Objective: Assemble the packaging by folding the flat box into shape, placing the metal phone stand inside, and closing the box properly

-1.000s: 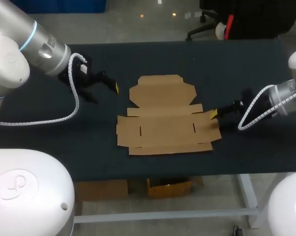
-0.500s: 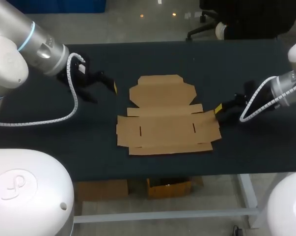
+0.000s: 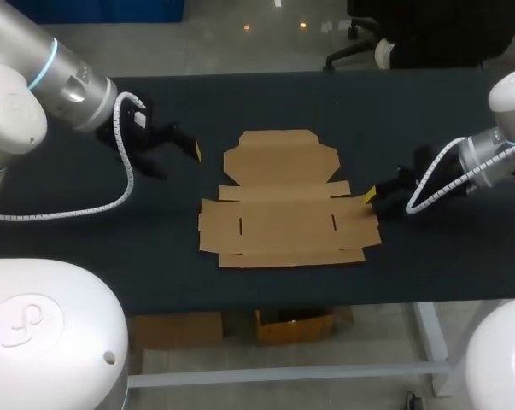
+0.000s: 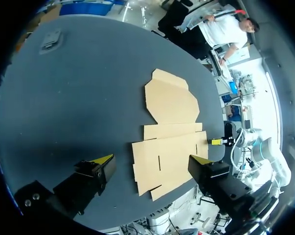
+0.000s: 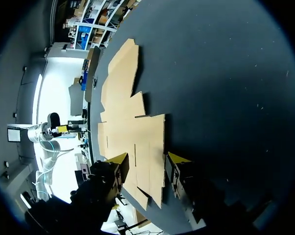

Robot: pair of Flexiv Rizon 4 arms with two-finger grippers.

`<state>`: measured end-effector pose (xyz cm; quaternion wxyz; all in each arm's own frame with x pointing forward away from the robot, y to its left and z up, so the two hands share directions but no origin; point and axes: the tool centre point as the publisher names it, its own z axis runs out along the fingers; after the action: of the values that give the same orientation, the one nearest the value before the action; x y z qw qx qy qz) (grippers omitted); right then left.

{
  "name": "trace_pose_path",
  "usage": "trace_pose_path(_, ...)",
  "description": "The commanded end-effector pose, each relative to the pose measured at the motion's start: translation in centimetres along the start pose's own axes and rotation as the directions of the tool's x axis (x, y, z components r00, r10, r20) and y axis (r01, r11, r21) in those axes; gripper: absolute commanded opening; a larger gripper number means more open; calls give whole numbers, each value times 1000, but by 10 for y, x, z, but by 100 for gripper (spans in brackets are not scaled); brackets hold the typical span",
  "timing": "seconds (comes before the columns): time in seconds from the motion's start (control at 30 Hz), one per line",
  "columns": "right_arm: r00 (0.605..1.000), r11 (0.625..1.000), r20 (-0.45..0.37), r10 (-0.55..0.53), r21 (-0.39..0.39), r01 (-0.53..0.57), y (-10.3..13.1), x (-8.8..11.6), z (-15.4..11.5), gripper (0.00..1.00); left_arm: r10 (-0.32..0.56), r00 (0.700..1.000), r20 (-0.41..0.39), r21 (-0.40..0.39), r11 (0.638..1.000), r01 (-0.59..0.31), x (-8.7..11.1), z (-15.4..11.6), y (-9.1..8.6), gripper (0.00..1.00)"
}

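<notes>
1. A small grey item (image 4: 52, 36) lies on the table (image 3: 428, 111), well off the far-left side of the flat box (image 3: 287, 205). It may be the metal phone stand, but it is too small to confirm. No stand shows in the head view.
2. The left gripper (image 3: 178, 160) is stationed left of the box's lid panel, clear of the cardboard. Its fingers are spread wide and hold nothing.
3. The box lies fully unfolded and flat on the table, lid panel on its far side, slotted base panel on its near side. No panel is raised, so folding is judged not yet begun.
4. The right gripper (image 3: 378, 201) is at the box's right side flap. Its fingers are partly open and carry nothing, and the flap's edge lies just ahead of them.

Risks:
- A push on the right flap may slide the whole sheet toward the left gripper instead of folding it, since nothing pins the box.
- A fingertip catching the edge could crease the flap off its score line.
- If the grey item is not the stand, the packing step cannot proceed.
</notes>
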<state>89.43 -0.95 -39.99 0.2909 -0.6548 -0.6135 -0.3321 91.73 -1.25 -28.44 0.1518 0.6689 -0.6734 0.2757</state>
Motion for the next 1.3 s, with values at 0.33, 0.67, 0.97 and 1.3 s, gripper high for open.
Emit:
trace_pose_path(0.33, 1000, 1000, -3, 7, -6, -7, -2, 0, 0, 44, -1, 1000, -10, -9, 1000, 1, -3, 2, -1, 100)
trace_pose_path(0.67, 1000, 1000, -21, 18, 24, -17, -2, 2, 18, 20, -9, 1000, -7, -7, 1000, 9, -8, 0, -1, 100)
trace_pose_path(0.97, 999, 1000, -25, 26, 0, -26, 2, 1, 16, 0, -5, 1000, -3, -8, 1000, 5, -8, -1, -4, 100)
trace_pose_path(1.3, 999, 999, -32, 21, -34, -22, 14, 5, 16, 0, -8, 1000, -1, -11, 1000, 8, -8, 0, -7, 100)
